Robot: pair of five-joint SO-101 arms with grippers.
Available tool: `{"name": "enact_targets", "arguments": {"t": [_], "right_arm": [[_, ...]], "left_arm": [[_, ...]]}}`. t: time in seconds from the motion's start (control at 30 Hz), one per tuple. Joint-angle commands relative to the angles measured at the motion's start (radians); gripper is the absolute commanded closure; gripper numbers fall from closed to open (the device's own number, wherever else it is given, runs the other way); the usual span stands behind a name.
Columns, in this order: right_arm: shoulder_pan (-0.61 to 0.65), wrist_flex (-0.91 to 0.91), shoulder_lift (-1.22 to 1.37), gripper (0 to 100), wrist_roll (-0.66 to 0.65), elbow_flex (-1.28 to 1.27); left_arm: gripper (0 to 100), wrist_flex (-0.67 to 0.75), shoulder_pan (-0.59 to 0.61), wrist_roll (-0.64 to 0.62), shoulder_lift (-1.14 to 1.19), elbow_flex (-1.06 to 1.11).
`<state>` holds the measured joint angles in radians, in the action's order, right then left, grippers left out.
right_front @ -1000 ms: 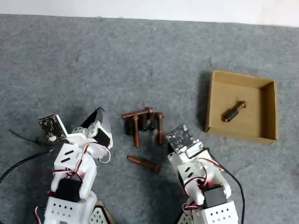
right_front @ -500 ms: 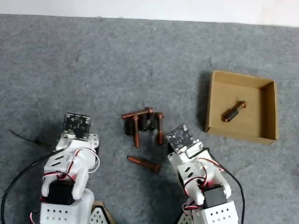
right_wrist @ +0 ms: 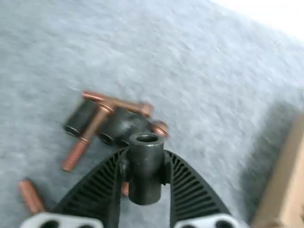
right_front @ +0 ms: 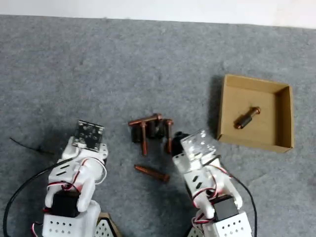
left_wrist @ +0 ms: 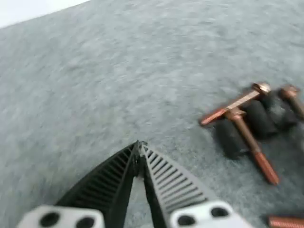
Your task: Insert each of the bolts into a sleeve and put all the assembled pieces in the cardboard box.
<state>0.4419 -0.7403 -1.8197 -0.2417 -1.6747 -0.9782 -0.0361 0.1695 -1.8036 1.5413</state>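
1. We see bolts (right_front: 152,173) in coppery metal, threaded and slightly shiny.
2. The sleeve (right_wrist: 145,166) looks smooth, matt black.
3. The cardboard box (right_front: 222,108) is plain matt brown card.
4. The table cover (right_front: 98,64) is fuzzy grey felt, pretty rough.
5. We'd call the fingers (right_wrist: 187,190) ribbed black plastic.

Wide tabletop (right_front: 74,64) stretches left of and beyond the pile of bolts and sleeves (right_front: 150,129). A lone bolt (right_front: 152,172) lies between the arms; the cardboard box (right_front: 223,106) walls off the right side.

Loose bolt (left_wrist: 286,222) cut off at L wrist view edge, cardboard box (right_wrist: 289,180) at R wrist's; sleeves (left_wrist: 247,126) blurred.
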Motion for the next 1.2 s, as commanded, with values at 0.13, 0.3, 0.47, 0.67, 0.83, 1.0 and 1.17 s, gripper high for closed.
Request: {"name": "enact_targets", "arguments": {"t": [0.13, 0.3, 0.47, 0.67, 0.83, 1.0, 1.17], "right_arm": [[0.143, 0.073, -0.012, 99.5, 0.009, -0.027], [0.199, 0.077, -0.012, 99.5, -0.048, -0.028], [0.236, 0.094, -0.012, 99.5, -0.049, -0.028], [0.236, 0.16, 0.099, 99.5, -0.054, -0.019], [0.242, 0.318, 0.38, 99.5, -0.051, 0.047], [0.245, 0.47, 0.731, 99.4, -0.048, 0.208], [0.291, 0.53, 1.027, 99.4, -0.049, 0.321]], "left_arm": [[99, 0.002, -0.292, 0.164, -0.007, 0.059], [99, 0.018, -0.314, 0.167, -0.005, 0.091], [99, 0.086, -0.291, 0.158, -0.012, 0.117], [99, 0.092, -0.174, 0.058, -0.013, 0.084], [99, 0.08, -0.12, 0.025, -0.013, 0.064], [99, 0.08, -0.116, 0.025, -0.013, 0.065], [99, 0.08, -0.114, 0.025, -0.013, 0.062]]}}
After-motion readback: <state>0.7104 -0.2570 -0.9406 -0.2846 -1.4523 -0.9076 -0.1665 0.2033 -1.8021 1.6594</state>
